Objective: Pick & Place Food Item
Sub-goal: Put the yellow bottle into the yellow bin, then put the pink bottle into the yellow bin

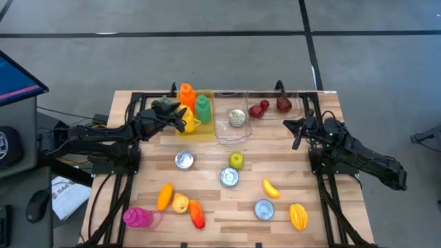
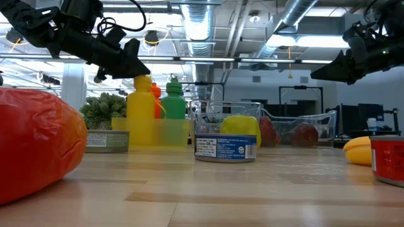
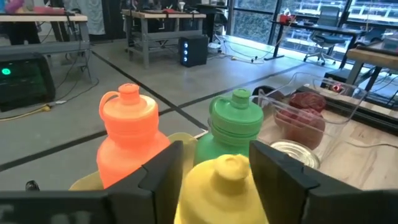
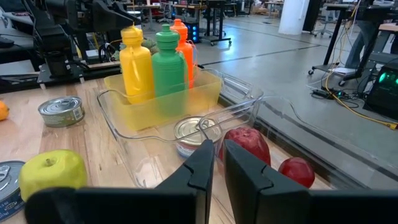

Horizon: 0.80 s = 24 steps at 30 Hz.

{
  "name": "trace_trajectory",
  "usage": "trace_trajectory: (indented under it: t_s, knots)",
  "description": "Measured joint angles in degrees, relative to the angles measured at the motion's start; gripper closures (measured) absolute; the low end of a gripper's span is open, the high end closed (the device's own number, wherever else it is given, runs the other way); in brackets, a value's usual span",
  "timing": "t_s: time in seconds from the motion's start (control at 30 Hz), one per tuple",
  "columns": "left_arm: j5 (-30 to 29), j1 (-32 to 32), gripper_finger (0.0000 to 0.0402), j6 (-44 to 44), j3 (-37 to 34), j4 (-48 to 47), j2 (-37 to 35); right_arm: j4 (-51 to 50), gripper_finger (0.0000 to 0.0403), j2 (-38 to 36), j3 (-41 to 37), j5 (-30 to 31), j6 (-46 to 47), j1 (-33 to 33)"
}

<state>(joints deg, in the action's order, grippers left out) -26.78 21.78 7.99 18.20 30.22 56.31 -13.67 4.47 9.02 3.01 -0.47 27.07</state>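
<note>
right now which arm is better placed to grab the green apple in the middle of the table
Right. Its tool hangs free with fingers together, and its wrist camera already shows the green apple. The left tool is busy at the yellow bottle in the yellow bin.

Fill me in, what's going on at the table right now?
The left gripper sits open around the top of the yellow plastic bottle, which stands in the yellow tray beside the green bottle and orange bottle. The right gripper is shut and empty, hanging near the clear bins. Cans and toy fruit lie scattered on the wooden table.
</note>
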Motion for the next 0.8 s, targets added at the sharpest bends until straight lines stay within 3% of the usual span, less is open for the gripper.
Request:
trace_trajectory:
  t_s: [0.37,0.8]
  knots:
    - [2.3,0.0,0.0188,-0.4,0.0,7.1,0.0,0.0,0.037,0.0,0.0,0.0,0.0,0.0]
    - [2.8,-0.1,0.021,-1.8,0.0,9.0,-1.0,0.0,0.037,0.0,0.0,0.0,0.0,0.0]
